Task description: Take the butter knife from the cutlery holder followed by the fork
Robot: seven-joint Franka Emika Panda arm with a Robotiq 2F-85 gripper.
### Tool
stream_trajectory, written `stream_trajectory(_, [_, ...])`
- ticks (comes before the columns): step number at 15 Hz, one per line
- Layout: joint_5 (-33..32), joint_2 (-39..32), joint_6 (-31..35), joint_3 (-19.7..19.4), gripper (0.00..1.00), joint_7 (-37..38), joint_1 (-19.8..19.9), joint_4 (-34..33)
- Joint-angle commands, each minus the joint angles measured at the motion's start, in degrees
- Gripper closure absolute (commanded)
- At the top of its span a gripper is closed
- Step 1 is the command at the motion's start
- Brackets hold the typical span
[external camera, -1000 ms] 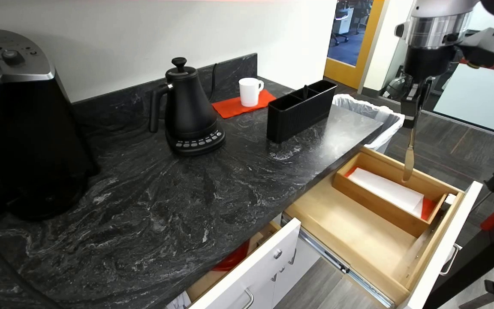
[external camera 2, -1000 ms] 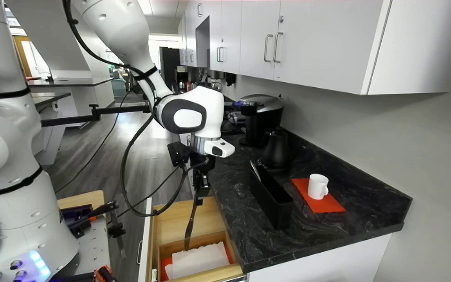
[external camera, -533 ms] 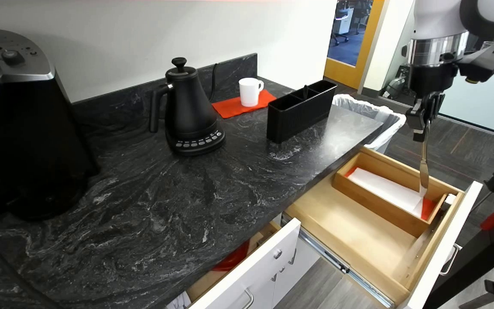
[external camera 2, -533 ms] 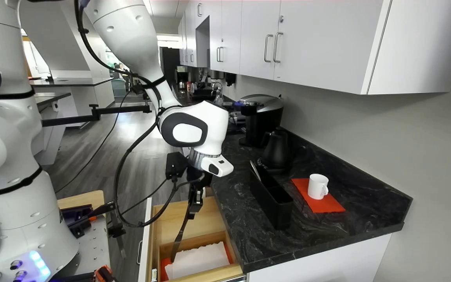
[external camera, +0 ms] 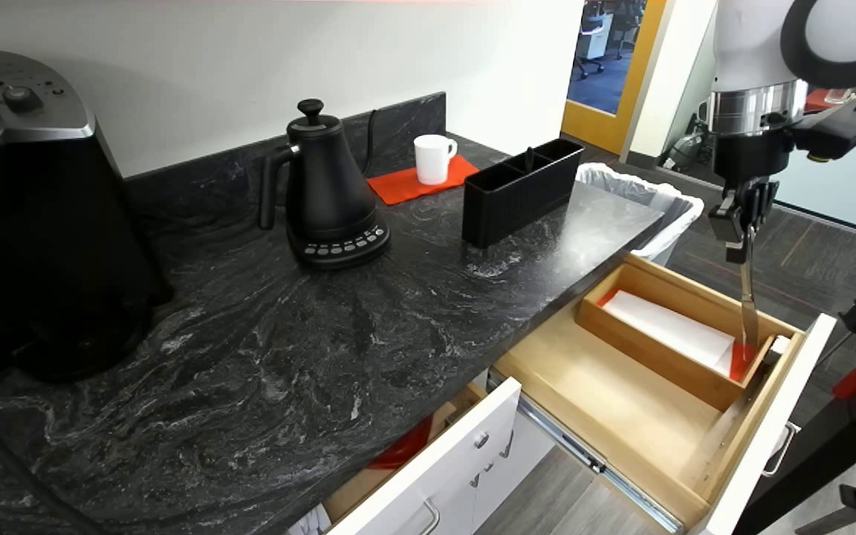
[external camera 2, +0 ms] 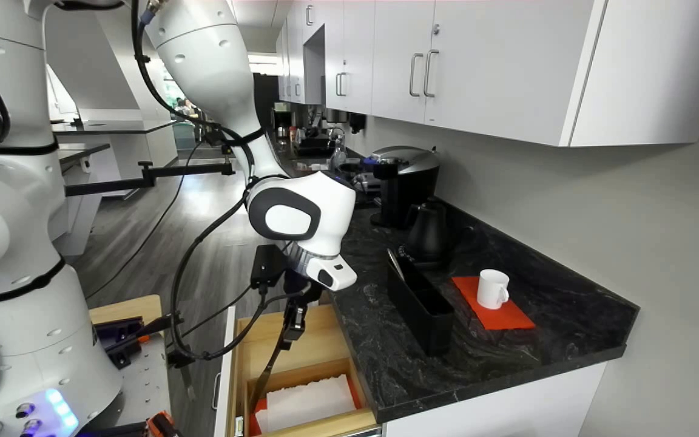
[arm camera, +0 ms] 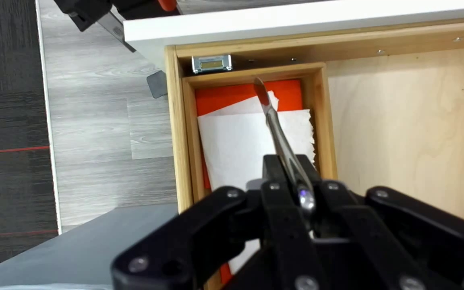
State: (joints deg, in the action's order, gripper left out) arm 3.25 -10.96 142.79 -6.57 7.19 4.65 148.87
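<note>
Gripping the butter knife (arm camera: 278, 133) in the hand (arm camera: 290, 162), just shifted from white paper (external camera: 670, 328) toward red lining (external camera: 741, 365); likely stowing before fetching the fork.

It's a dark swirly marbled countertop (external camera: 309, 364) right beside the gripper (external camera: 745, 240), and on it you've got the black cutlery holder (external camera: 521, 200) closest to the gripper, a red napkin (external camera: 398, 186) lying flat plus a black kettle (external camera: 331, 182) both farther off from it, and a coffee maker (external camera: 49, 238) even farther away.
</note>
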Motion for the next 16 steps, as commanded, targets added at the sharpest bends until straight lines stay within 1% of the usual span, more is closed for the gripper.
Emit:
stream_trajectory(1, [1.1,1.6,-0.4,0.1,0.94,-2.4,1.0,0.8])
stream_trajectory(3, [1.1,1.4,-0.5,0.1,0.94,-2.7,1.1,0.9])
stream_trajectory(8, [2.3,1.1,0.3,0.4,0.94,-6.1,1.6,1.1])
stream_trajectory(10, [1.8,0.9,0.6,0.2,0.93,-6.3,1.5,1.0])
stream_trajectory(11, [1.5,0.8,0.4,0.2,0.63,-6.4,1.5,0.8])
stream_trajectory(12, [1.0,0.8,0.6,0.1,0.62,-6.3,1.4,0.9])
stream_trajectory(16, [0.7,0.7,0.7,0.0,0.38,-6.6,1.4,0.8])
